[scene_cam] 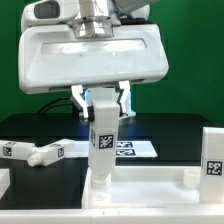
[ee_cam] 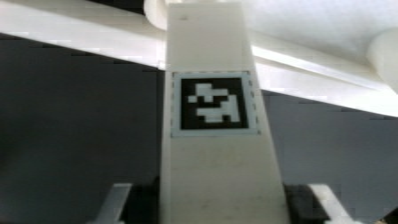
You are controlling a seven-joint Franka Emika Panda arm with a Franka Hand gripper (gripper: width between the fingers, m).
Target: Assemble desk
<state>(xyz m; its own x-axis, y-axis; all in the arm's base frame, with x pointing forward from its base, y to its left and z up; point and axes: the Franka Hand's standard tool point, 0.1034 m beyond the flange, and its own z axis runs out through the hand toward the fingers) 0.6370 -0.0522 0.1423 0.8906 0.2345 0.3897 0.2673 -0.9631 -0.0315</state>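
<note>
Leg-fitting step: your gripper [scene_cam: 102, 103] grips a leg [scene_cam: 103, 140] held upright, its lower end still above the tabletop [scene_cam: 145, 192], so your next move probably calls for lowering it and screwing it in while keeping it plumb.

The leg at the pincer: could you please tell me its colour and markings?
White leg with a black-and-white square tag; clearest in wrist view.
</note>
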